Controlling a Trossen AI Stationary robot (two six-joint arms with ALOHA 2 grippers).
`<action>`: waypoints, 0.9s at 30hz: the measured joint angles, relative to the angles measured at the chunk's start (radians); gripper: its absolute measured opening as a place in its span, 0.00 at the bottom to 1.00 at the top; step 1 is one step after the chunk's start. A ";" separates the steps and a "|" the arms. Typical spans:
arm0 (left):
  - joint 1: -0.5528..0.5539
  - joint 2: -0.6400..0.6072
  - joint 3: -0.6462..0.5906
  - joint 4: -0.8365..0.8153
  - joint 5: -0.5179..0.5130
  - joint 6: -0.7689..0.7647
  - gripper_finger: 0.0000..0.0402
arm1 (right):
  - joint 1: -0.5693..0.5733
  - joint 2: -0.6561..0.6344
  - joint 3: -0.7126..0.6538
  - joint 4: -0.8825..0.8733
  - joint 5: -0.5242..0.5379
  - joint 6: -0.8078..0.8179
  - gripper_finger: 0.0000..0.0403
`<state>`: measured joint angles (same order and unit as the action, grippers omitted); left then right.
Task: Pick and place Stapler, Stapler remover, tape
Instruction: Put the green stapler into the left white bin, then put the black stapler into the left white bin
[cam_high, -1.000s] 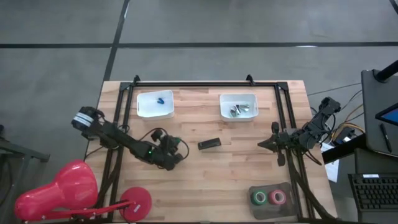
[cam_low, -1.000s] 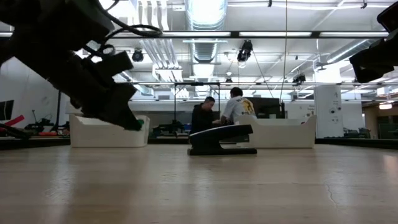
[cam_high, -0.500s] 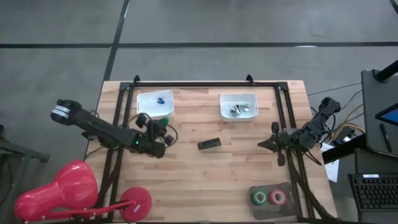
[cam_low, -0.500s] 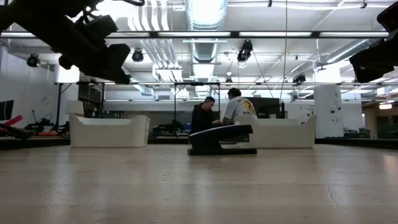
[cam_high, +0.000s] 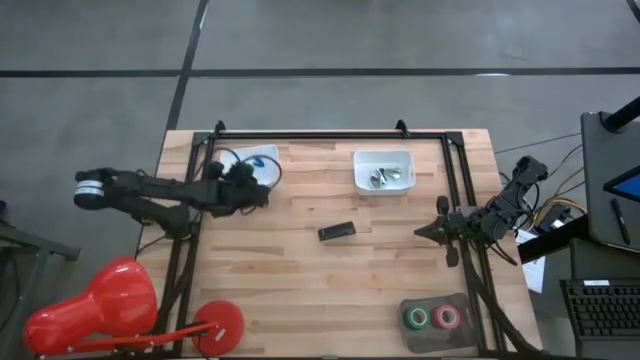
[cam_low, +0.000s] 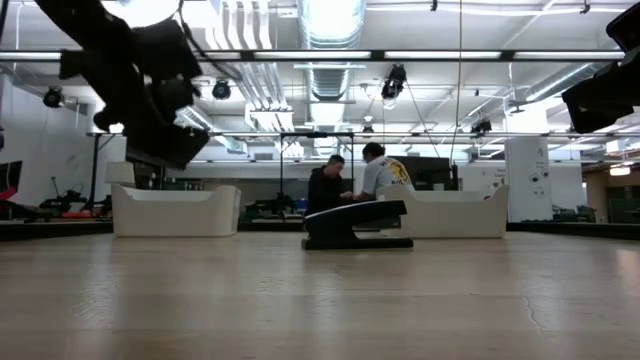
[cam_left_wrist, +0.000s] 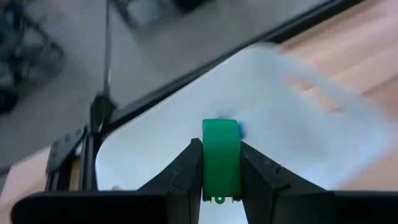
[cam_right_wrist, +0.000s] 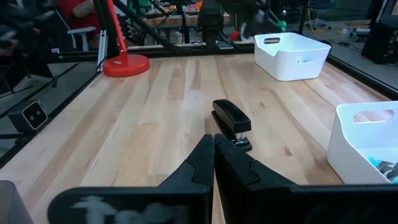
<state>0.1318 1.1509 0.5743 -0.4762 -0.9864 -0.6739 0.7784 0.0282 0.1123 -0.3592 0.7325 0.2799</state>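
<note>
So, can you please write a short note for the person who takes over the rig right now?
Left claw: shut on a small green piece, held above the left white bin, not yet released.
Right claw: shut, empty, waiting at the table's right edge.
Stapler: untouched at the table's middle.
Tape rolls, green and red: in the dark tray near the front right.
Right white bin: holds small metallic pieces.
Left: drop the green piece, then move the stapler and tape.

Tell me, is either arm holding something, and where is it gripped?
The left tool pinches a small green piece by its flat sides, over the white bin. The right tool holds nothing.
</note>
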 joint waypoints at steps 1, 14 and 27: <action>0.038 0.000 -0.013 0.012 0.025 0.007 0.21 | 0.000 0.000 0.000 0.000 0.000 0.000 0.02; 0.342 0.001 -0.125 0.252 0.394 0.177 0.22 | 0.000 0.000 0.000 0.000 0.000 0.000 0.02; 0.346 0.001 -0.133 0.258 0.419 0.183 0.32 | 0.000 0.000 0.000 0.000 0.000 0.000 0.02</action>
<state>0.4778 1.1515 0.4416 -0.2180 -0.5674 -0.4910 0.7780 0.0280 0.1123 -0.3594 0.7322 0.2802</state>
